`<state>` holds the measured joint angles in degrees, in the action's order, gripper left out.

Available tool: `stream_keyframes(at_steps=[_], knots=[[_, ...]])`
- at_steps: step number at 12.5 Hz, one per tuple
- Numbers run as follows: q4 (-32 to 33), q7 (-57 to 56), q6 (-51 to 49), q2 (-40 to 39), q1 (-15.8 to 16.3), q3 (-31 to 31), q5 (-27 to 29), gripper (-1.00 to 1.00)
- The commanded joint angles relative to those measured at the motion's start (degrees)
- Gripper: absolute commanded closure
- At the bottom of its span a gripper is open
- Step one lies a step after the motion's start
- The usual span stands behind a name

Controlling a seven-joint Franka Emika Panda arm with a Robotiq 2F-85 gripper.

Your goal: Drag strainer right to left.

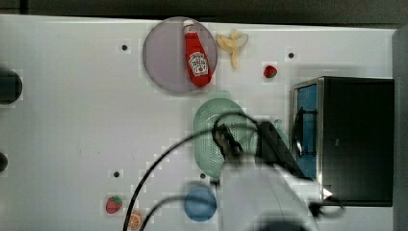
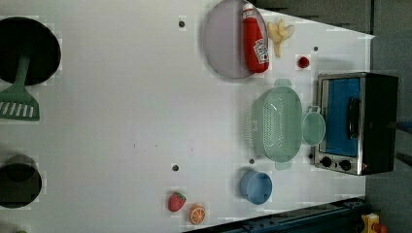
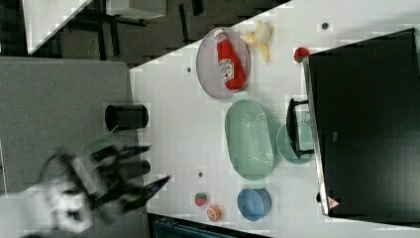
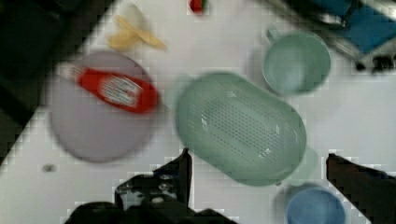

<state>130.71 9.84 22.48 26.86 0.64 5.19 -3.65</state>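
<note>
The strainer (image 1: 209, 120) is a pale mint-green oval colander dotted with small holes, lying on the white table between the purple plate and the blue bowl. It also shows in the left view (image 2: 279, 124), the right view (image 3: 249, 139) and the wrist view (image 4: 238, 126). My gripper (image 4: 261, 175) hangs above the strainer's end nearest the blue bowl. It is open, its two dark fingers (image 4: 180, 170) spread wide with nothing between them. In the top view the gripper (image 1: 230, 143) and the blurred arm cover part of the strainer's right side.
A green mug (image 2: 313, 128) stands between the strainer and the toaster oven (image 2: 354, 124). A ketchup bottle (image 1: 196, 55) lies on the purple plate (image 1: 163, 55), with a banana (image 1: 233, 44) beside it. The blue bowl (image 1: 199, 203), a strawberry (image 1: 113, 204) and an orange slice (image 1: 135, 220) sit near the table edge.
</note>
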Motion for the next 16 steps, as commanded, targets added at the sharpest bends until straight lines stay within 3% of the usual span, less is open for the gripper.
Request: stream_keyframes(at_steps=[1,5,10,16], knots=[[8.02,10.21,8.16,-9.95,0.34,-0.29,0.35,-1.00],[10.35,16.73,25.76,-23.33,0.46,-0.45,0.35,-1.00],[10.20,29.44,39.70,-38.05,0.54,-1.74,0.38,-1.00],[10.08,32.53,48.58,-46.90,1.02,-3.46,0.39,-1.00]])
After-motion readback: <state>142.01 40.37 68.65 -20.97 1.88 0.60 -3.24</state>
